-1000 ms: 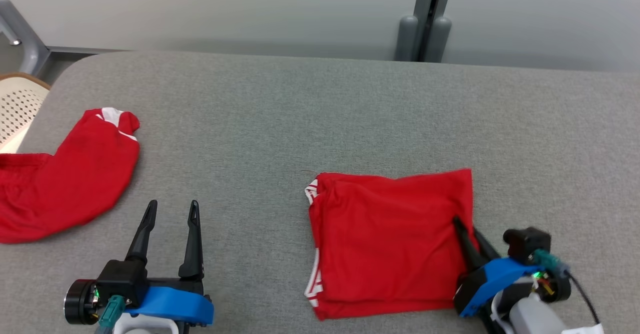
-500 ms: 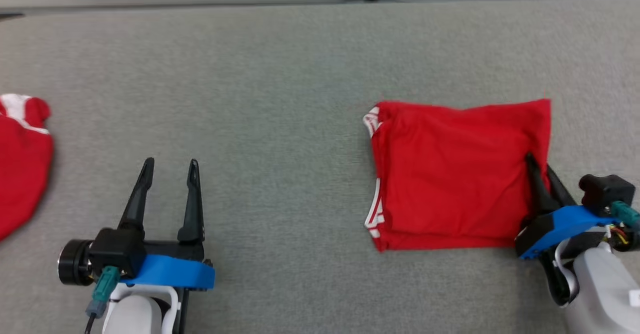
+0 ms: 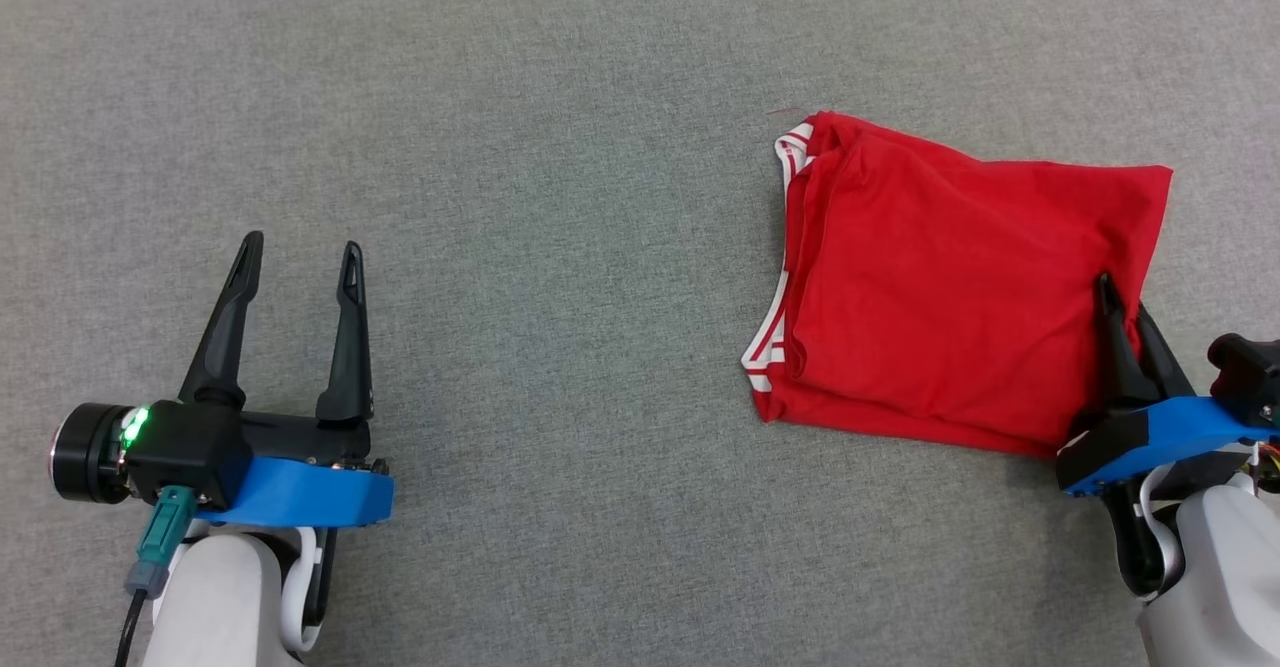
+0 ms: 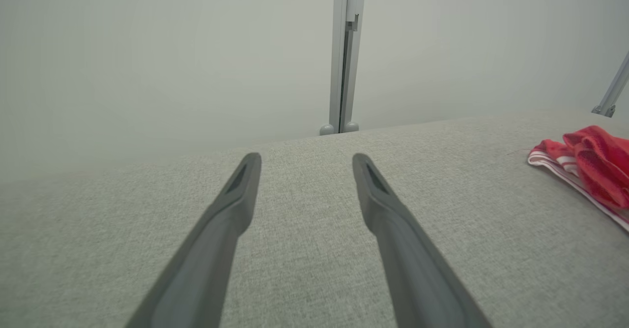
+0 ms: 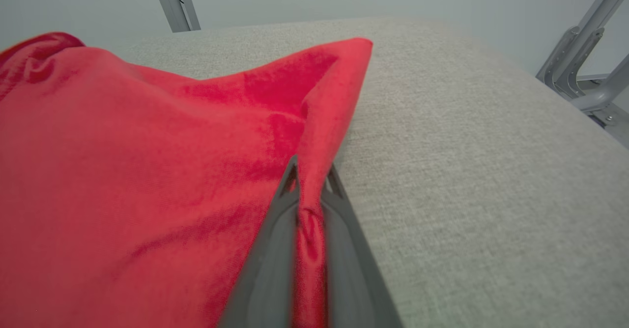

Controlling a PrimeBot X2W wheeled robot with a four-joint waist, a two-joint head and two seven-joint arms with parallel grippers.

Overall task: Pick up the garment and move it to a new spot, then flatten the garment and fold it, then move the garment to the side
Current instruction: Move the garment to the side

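Folded red garment (image 3: pixel 950 287) lying toward the right edge of the grey worktop (image 3: pixel 560 147), right tool (image 3: pixel 1120 292) clamped on its right border, left tool (image 3: pixel 300 252) fingers apart, well clear of the cloth

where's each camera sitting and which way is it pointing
Head view: on the robot's head, looking down at the grey table; open left gripper lower left, right gripper lower right, shut on the red garment.
Left wrist view: on the left wrist, looking along its spread fingers across the table toward a pale wall.
Right wrist view: on the right wrist, looking along its fingers pinching the garment's edge.
Shared: all three show the garment and table.
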